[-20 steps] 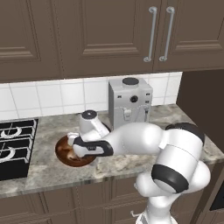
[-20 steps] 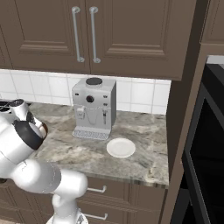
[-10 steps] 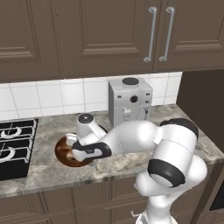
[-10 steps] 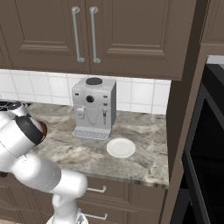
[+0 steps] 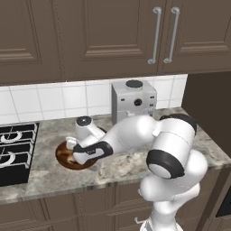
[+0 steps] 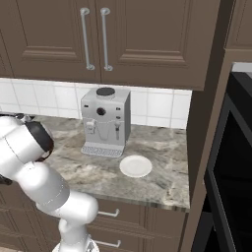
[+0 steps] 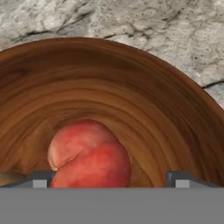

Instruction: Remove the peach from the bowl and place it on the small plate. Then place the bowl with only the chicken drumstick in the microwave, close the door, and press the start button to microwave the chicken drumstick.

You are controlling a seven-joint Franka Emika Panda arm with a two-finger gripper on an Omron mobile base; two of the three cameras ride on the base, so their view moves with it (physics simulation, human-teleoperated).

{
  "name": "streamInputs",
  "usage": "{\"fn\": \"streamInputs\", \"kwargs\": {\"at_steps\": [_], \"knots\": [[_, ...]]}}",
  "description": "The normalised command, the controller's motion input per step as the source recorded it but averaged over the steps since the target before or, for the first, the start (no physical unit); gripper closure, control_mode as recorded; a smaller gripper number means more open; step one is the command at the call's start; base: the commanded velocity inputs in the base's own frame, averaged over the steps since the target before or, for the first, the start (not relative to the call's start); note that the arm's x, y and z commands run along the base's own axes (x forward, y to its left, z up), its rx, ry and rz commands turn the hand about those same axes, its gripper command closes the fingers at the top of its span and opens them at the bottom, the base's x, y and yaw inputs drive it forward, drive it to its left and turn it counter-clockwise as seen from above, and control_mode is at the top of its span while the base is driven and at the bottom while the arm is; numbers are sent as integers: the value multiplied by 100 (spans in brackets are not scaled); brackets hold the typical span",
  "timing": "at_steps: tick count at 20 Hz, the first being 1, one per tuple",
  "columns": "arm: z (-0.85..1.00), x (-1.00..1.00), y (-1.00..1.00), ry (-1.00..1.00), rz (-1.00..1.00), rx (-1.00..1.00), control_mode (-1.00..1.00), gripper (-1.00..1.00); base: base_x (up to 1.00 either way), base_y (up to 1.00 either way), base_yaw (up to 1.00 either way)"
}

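The wooden bowl [image 7: 166, 109] spreads across the hand view, and the red-orange peach [image 7: 89, 155] lies at its bottom. My gripper [image 7: 110, 179] is open and low inside the bowl, one fingertip [image 7: 39, 179] left of the peach and the other to its right. A tan bit of the chicken drumstick [image 7: 8, 177] peeks in at the lower left. From the left base view the bowl [image 5: 63, 159] sits on the counter beside the stove, with my hand [image 5: 74, 146] dipped into it. The small white plate [image 6: 136, 166] lies in front of the coffee machine, to its right.
A grey coffee machine [image 5: 133, 101] stands against the tiled wall behind my arm. The black stove [image 5: 13, 151] lies left of the bowl. The dark microwave [image 6: 231, 162] is at the right end of the counter. Cabinets hang overhead.
My arm has swung left and the hand has dropped down into the bowl, closer around the peach.
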Motion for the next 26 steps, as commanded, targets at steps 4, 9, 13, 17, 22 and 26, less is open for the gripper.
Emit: {"fn": "streamInputs", "kwargs": {"at_steps": [4,9,13,17,22,26], "knots": [[-3,0,-4,0,0,6,-100,-100,0,0,0],[-35,3,15,0,-1,0,-100,-100,0,0,0],[-55,1,24,1,0,0,-100,100,0,0,0],[-47,-2,26,4,0,-2,-100,100,0,0,0],[9,-29,-6,-8,-1,-2,-100,100,0,0,0],[84,-56,-52,-30,-12,0,-100,100,0,0,0]]}}
